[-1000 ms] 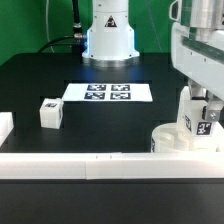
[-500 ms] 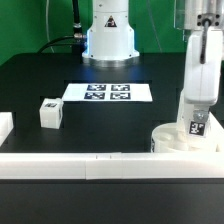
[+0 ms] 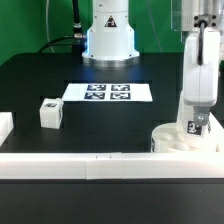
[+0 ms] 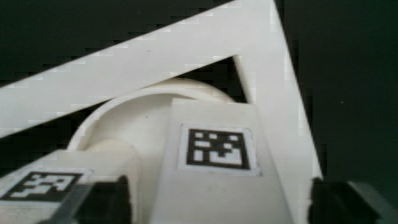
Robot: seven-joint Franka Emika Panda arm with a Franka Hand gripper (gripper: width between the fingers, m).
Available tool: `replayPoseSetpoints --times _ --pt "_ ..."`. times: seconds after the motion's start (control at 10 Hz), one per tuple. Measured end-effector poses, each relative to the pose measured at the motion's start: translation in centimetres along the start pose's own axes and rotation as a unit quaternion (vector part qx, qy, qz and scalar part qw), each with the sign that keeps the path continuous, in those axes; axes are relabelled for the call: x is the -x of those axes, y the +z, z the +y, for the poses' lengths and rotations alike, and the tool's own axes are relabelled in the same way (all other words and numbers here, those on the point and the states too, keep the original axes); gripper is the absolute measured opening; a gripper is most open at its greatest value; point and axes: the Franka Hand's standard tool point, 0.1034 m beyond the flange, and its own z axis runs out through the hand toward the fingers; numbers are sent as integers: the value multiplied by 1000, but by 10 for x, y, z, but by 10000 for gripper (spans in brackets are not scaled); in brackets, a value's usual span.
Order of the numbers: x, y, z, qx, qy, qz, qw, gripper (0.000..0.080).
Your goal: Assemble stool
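The round white seat (image 3: 178,140) lies at the exterior view's right, tucked into the corner of the white rails. A blocky white leg (image 3: 199,126) with a square tag stands upright on it. My gripper (image 3: 197,130) reaches straight down and is opening around this leg. In the wrist view the leg (image 4: 217,150) fills the space between my two dark fingers (image 4: 102,200), with the seat (image 4: 143,115) curving behind it. A second leg (image 3: 49,112) lies loose on the table at the exterior view's left. A third leg stands on the seat, beside the one between my fingers.
The marker board (image 3: 108,92) lies flat at the middle back, before the robot base (image 3: 108,40). A long white rail (image 3: 90,163) runs along the front edge and meets a side rail (image 4: 267,60) in a corner by the seat. A white block (image 3: 5,126) sits at the left edge.
My wrist has turned about its vertical axis over the seat, the leg still between the fingers. The tag on the leg has shifted slightly. The loose leg has not moved.
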Motion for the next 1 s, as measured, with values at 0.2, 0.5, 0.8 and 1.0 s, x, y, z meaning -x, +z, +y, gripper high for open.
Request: replayPoseSetpoints --times 0.2,0.5,0.8,1.0 --pt "7 -20 -5 -11 -34 -11 999 608" --pt "12 -31 -9 -20 -147 -15 989 648" --pt "11 -32 -10 -21 -292 -8 956 649" --pt "11 -32 -14 -34 -427 1 904 649"
